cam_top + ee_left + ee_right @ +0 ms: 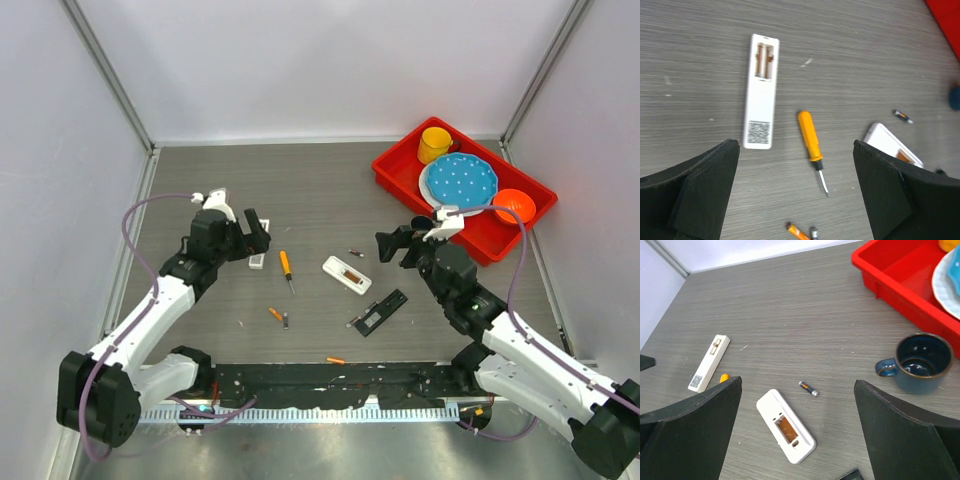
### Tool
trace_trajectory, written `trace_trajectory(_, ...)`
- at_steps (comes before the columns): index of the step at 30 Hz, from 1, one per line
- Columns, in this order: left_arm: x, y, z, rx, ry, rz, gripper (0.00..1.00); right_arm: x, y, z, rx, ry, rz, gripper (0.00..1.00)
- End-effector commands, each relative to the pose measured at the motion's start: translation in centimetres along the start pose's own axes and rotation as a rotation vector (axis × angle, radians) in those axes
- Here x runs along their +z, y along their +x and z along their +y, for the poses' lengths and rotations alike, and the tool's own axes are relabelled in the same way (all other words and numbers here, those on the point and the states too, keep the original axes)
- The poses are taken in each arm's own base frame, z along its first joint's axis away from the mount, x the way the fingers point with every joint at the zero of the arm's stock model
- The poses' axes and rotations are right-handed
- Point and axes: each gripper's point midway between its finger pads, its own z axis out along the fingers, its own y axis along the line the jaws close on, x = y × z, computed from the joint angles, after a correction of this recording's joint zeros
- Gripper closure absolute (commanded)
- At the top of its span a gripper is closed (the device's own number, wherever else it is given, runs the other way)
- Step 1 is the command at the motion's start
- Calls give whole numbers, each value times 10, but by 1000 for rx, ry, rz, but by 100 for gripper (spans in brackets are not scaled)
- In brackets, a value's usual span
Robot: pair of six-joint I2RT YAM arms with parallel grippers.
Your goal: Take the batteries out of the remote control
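Found left tool (254, 232) and right tool (396, 246) both spread wide, gripping nothing; saw a dark battery (808, 388) loose on the worktop (200, 180) near the wide remote (786, 425), an orange battery (275, 313) nearer the bases; could not tell whether that remote's brownish bay, or the slim remote's (760, 90), was emptied; judged best to pin the casing with one tool, then lift any cell by one end.

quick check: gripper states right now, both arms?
Left gripper: open, holding nothing.
Right gripper: open, holding nothing.
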Motion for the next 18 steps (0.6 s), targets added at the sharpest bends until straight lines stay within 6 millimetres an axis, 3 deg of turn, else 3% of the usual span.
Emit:
trace_trajectory(1,-19,-28,27,61,-161,-105,0,-3,-7,-19,-31,85,-54,0)
trace_trajectory(5,-24,-34,26,82,-151,-138,0,-2,-11,-23,-78,99,-68,0)
trace_trajectory(11,-27,-48,21,124,-117,-213,0,-2,-30,-54,-102,289,-161,0)
trace_trajectory(18,-23,-59,22,156,-132,-252,0,-7,-43,-65,-190,330,-252,1)
